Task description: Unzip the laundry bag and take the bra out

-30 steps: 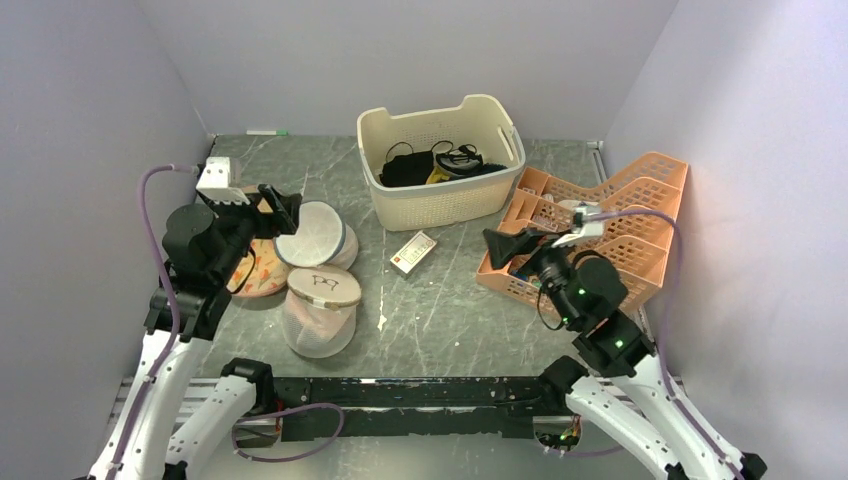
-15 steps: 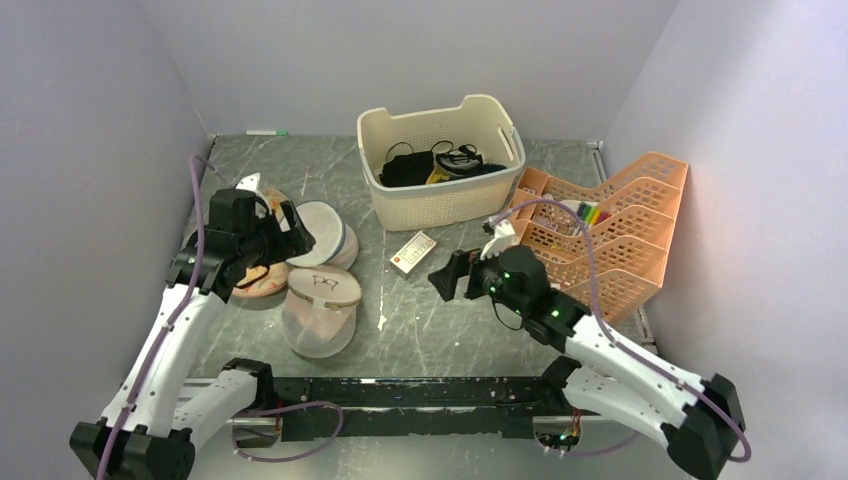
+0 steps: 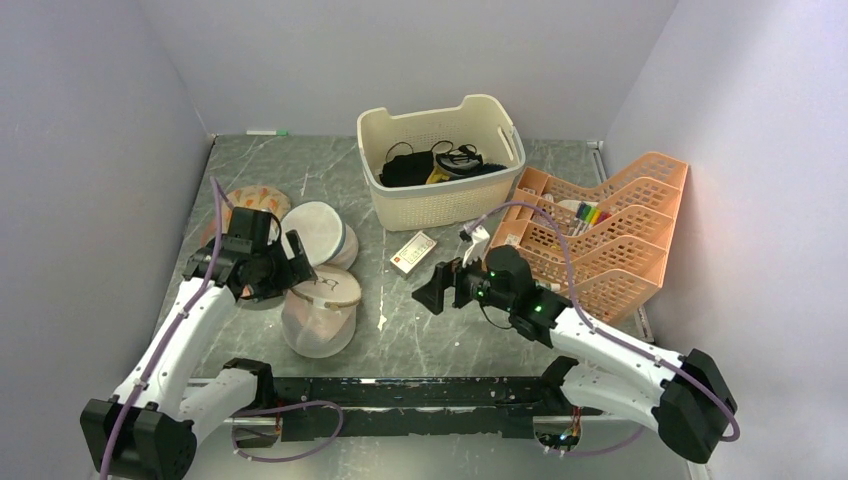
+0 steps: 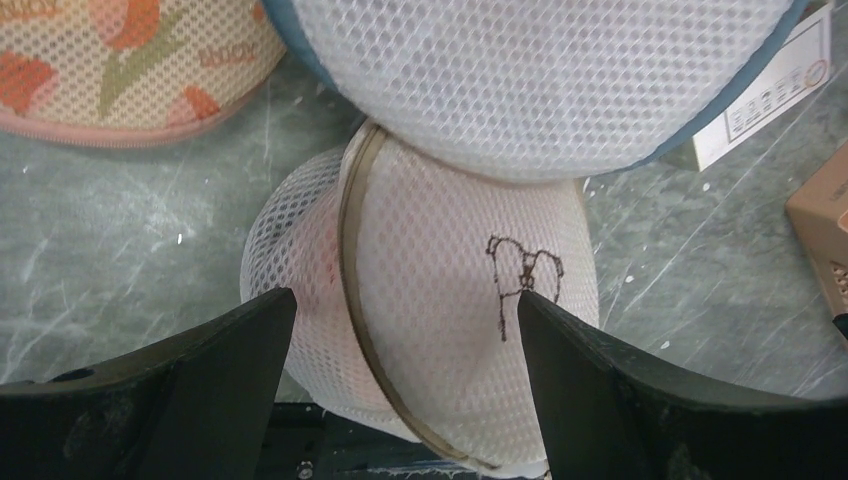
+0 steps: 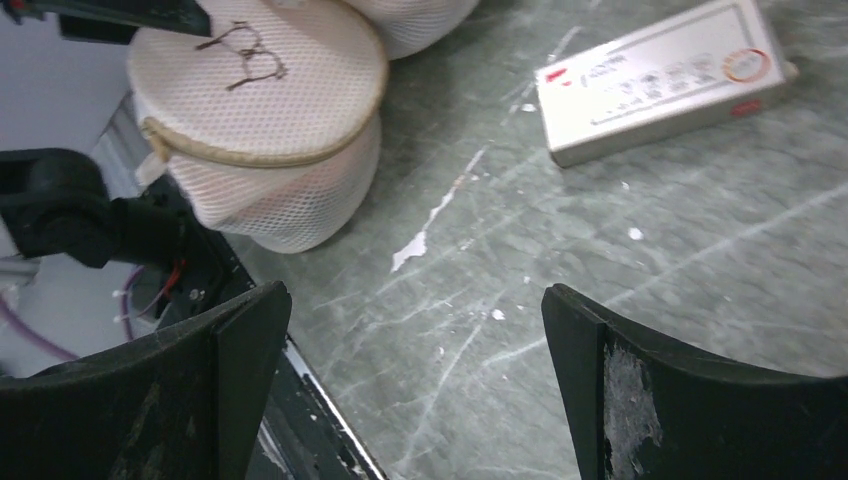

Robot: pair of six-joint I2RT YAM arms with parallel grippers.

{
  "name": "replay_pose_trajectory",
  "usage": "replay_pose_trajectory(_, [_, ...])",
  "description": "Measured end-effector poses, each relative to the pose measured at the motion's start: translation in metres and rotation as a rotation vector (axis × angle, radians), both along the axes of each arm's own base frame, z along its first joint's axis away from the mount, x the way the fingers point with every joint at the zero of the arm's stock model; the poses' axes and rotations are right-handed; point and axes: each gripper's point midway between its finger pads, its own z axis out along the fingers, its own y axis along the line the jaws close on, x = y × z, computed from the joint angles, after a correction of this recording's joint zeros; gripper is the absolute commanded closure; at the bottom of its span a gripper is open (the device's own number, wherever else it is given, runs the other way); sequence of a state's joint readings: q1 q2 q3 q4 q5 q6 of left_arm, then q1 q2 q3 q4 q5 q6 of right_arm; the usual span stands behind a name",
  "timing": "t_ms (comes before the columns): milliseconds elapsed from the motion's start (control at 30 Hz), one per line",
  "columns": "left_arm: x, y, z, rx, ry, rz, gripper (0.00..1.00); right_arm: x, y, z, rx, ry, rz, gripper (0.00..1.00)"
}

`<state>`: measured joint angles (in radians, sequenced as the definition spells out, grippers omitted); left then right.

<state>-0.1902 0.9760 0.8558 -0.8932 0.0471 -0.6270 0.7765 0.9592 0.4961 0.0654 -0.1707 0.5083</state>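
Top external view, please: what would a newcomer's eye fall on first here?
The drum-shaped mesh laundry bag at the front left of the table stands out, a black glasses mark on its beige face, with the open left hand hovering over it. Behind, a cream basket holds dark garments; orange stacked trays sit on the right.

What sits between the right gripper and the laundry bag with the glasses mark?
Nothing but bare table with a white scuff mark; the right wrist view shows that stretch between the right gripper and the laundry bag, and the top view agrees.
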Motion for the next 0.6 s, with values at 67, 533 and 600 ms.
replay_pose_trajectory(67, [-0.005,0.001,-0.002,-0.001,0.015,0.002,0.15,-0.004,0.009,0.004,0.028,-0.010,0.050,0.06])
replay_pose_trajectory(533, [-0.019,-0.028,0.011,-0.185,-0.045,-0.061,0.71,-0.049,0.097,0.003,0.201,0.089,0.408,0.55])
replay_pose_trajectory(600, [-0.019,-0.033,0.014,-0.213,-0.052,-0.078,0.84,-0.055,0.110,0.009,0.243,0.096,0.448,0.55])
